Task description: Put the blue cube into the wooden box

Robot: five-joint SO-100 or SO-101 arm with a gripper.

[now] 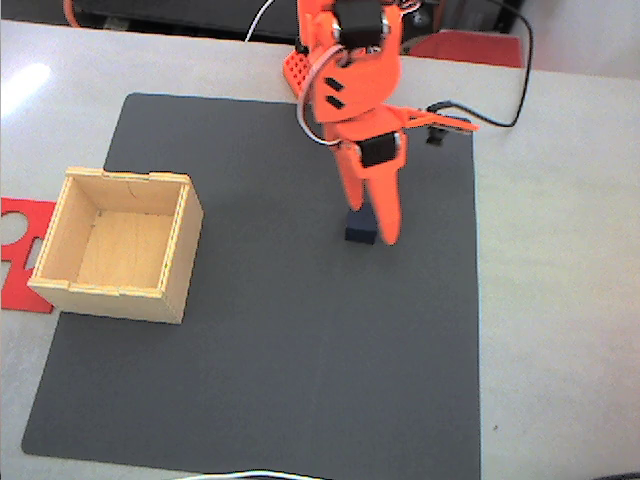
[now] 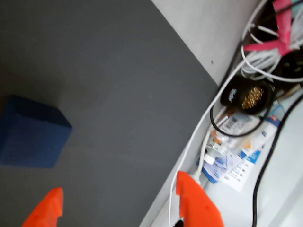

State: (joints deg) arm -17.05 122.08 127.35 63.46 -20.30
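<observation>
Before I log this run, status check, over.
Gripper open, low beside the cube. Cube on mat, not gripped. Box empty, path clear.

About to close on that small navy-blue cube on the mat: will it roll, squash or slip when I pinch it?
The small navy-blue cube sits on a flat face on the dark grey mat, so rolling looks unlikely. Its sharp edges suggest a rigid block. The matte faces should grip fairly well, though it lies left of the open gripper in the wrist view, so an off-centre pinch might twist it.

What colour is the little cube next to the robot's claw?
Dark navy blue; the blue cube shows best in the wrist view, lying on the grey mat.
</observation>
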